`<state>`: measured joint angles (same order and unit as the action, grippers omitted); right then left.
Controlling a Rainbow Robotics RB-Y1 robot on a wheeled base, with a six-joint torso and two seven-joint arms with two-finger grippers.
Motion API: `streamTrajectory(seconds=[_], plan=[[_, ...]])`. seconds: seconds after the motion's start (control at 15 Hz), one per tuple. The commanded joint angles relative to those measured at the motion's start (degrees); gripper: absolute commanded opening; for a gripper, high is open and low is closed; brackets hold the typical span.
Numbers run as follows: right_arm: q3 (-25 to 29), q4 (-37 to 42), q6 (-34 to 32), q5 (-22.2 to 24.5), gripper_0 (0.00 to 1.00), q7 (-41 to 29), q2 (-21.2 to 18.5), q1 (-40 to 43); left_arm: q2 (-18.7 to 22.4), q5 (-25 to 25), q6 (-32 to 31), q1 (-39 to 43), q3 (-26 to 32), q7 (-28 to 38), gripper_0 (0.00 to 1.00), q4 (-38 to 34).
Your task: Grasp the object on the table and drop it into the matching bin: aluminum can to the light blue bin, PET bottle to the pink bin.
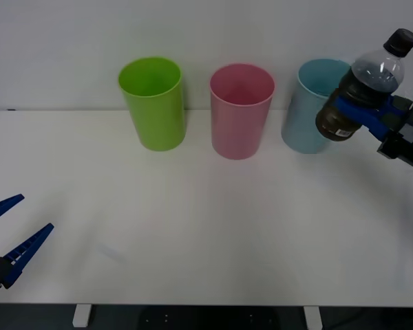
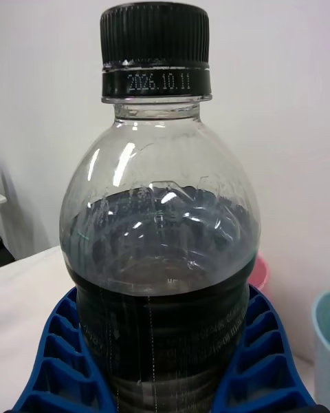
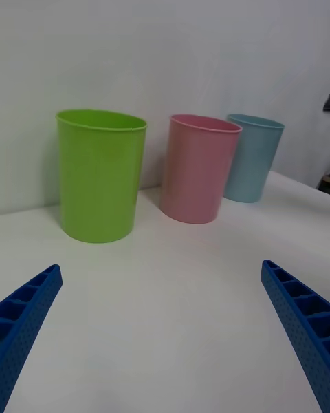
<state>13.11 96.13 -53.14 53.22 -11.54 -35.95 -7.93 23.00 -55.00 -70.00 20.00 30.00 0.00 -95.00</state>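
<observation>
While the wide white rectangular table (image 1: 206,234) fills my front view, I see three tall tapered plastic bins along its far edge — lime green bin (image 1: 152,103), pink bin (image 1: 241,110), light blue bin (image 1: 310,106). My right gripper (image 1: 361,110) holds the small clear plastic PET bottle (image 1: 365,86) of dark brown liquid aloft in front of the light blue bin, tilted, blue ribbed fingers (image 2: 48,358) clamped round its body. My left gripper (image 1: 10,234) rests at the near left, spread wide, holding nothing.
</observation>
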Motion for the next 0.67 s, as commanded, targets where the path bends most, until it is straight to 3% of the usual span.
streamTrajectory(seconds=[0.07,0.67], plan=[[-1.33,-4.99,-0.39,2.94,0.0,-0.41,0.35,-6.04,0.0,0.0,0.0,0.0,0.0,0.0,1.0,0.0],[-1.51,-22.48,-3.02,19.9,0.0,-2.08,8.09,-26.43,0.0,0.0,0.0,0.0,0.0,0.0,1.0,0.0]])
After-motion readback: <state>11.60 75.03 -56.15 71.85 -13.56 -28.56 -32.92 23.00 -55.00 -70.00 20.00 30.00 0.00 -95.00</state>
